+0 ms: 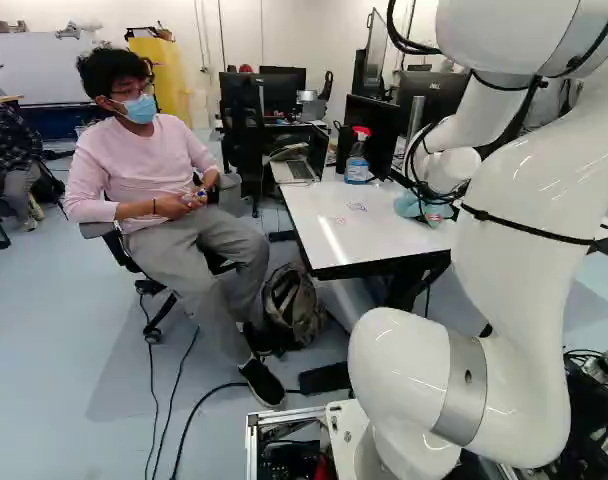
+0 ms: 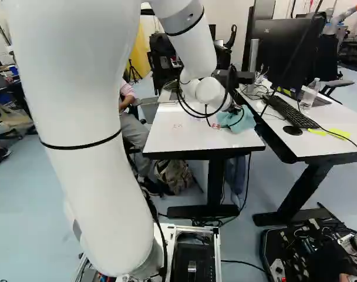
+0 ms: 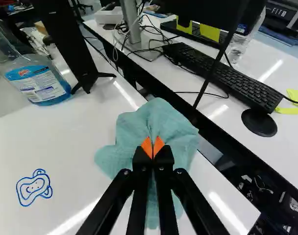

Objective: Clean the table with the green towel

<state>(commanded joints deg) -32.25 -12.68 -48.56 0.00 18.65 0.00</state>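
At the white table (image 2: 181, 141), the black gripper (image 2: 234, 109) points down at the green towel (image 2: 240, 121), partly hidden by the wrist and cables. The wrist view shows the gripper (image 3: 153, 148) with its orange pads together, pinching the bunched towel (image 3: 161, 120), whose folds spread ahead of the fingers and to both sides. The towel lies near the table edge that faces the second desk. A blue looped drawing (image 3: 34, 187) marks the tabletop beside the towel. Small red marks (image 2: 177, 126) also show on the table.
A spray bottle with blue liquid (image 1: 357, 160) and a laptop (image 1: 296, 171) stand on the table's far part. Across a narrow gap, the second desk carries a keyboard (image 3: 220, 76), mouse (image 3: 259, 122) and monitor. A backpack (image 1: 293, 305) sits on the floor beside the table.
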